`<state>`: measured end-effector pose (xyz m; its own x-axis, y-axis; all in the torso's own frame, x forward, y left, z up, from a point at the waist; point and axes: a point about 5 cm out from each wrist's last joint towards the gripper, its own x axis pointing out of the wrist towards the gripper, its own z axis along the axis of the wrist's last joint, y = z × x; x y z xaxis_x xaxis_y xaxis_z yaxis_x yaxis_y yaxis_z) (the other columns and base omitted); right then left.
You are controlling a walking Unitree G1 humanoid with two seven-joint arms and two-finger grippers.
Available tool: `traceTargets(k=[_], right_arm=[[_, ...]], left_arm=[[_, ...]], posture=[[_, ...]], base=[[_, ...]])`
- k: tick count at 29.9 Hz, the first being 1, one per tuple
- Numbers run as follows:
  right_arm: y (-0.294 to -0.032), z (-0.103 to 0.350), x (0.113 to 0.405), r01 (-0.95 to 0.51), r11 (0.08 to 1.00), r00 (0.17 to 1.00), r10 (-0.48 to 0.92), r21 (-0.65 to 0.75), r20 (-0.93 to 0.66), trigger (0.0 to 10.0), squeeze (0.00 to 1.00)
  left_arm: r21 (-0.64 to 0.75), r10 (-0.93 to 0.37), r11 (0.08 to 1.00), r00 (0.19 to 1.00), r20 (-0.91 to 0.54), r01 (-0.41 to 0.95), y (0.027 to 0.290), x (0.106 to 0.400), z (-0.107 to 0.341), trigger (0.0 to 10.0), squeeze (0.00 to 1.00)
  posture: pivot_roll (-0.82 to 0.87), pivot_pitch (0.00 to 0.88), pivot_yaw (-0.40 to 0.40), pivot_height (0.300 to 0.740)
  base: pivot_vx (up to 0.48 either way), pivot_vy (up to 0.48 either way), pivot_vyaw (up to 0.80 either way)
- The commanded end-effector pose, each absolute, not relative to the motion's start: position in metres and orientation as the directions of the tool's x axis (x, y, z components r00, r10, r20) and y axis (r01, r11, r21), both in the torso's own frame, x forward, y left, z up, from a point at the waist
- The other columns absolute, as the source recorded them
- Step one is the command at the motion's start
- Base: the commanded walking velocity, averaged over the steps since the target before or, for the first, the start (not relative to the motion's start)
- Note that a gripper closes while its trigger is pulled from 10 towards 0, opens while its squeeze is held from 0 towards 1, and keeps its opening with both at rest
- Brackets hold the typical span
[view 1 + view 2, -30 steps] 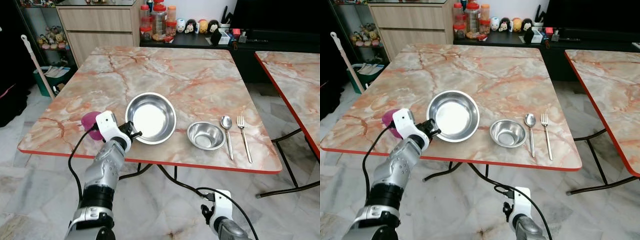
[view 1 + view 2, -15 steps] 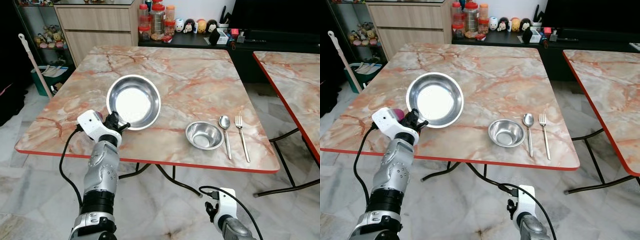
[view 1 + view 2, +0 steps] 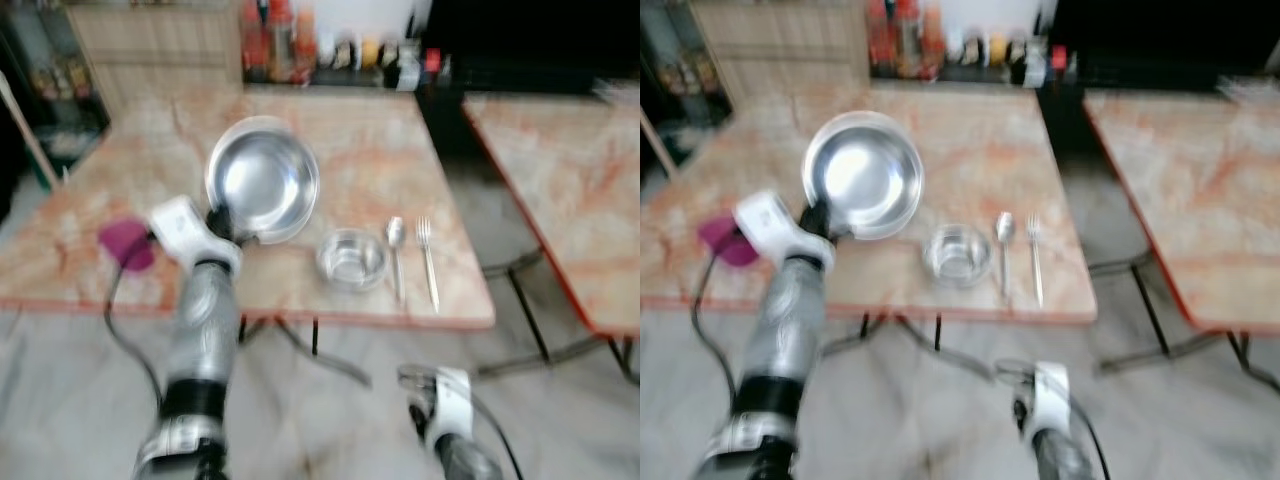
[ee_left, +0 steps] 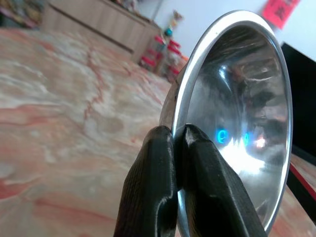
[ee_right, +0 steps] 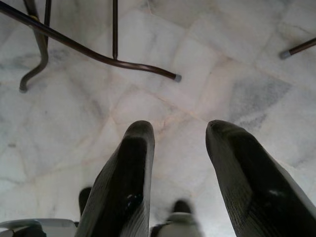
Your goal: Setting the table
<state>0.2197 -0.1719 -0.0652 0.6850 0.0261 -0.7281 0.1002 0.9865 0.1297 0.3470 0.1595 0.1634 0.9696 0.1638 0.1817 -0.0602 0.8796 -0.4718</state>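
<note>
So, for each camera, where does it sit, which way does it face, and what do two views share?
Left eye, on the head: looks forward and down at the marble table; both arms show, blurred.
Right eye, beside it: same scene, slightly shifted.
Left wrist: looks along the left gripper, pinched on the large steel bowl rim.
Right wrist: looks down past the open right gripper at the tiled floor and table legs.
Shared: eye and left wrist views show the lifted, tilted bowl.

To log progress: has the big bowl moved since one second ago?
Yes. The left gripper has lifted the big bowl by its rim, up and away from the small bowl.
</note>
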Motion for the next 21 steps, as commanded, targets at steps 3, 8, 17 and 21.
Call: traceTargets(k=[3, 8, 17, 21], right_arm=[[-0.18, -0.06, 0.226, 0.12, 0.987, 0.706, -0.011, 0.105, -0.708, 10.0, 0.0], [-0.183, -0.041, 0.253, 0.143, 0.986, 0.776, -0.059, 0.084, -0.627, 10.0, 0.0], [-0.18, -0.017, 0.28, 0.146, 0.983, 0.846, -0.065, 0.113, -0.528, 10.0, 0.0], [-0.178, -0.019, 0.279, 0.143, 0.984, 0.844, -0.063, 0.11, -0.533, 10.0, 0.0]], left_arm=[[-0.451, 0.143, 0.892, 0.962, 0.233, -0.023, 0.151, 0.349, 0.176, 10.0, 0.0], [-0.447, 0.147, 0.894, 0.961, 0.236, -0.027, 0.153, 0.35, 0.178, 10.0, 0.0], [-0.429, 0.115, 0.903, 0.971, 0.21, -0.014, 0.15, 0.347, 0.171, 10.0, 0.0], [-0.422, 0.105, 0.907, 0.97, 0.217, -0.004, 0.148, 0.349, 0.174, 10.0, 0.0]], posture=[[0.03, 0.0, -0.015, 0.74], [0.01, 0.0, -0.012, 0.74], [-0.01, 0.0, 0.025, 0.74], [0.0, 0.0, 0.025, 0.74]], base=[[0.0, -0.47, 0.0], [0.0, -0.469, 0.0], [0.0, -0.467, 0.0], [0.0, -0.465, 0.0]])
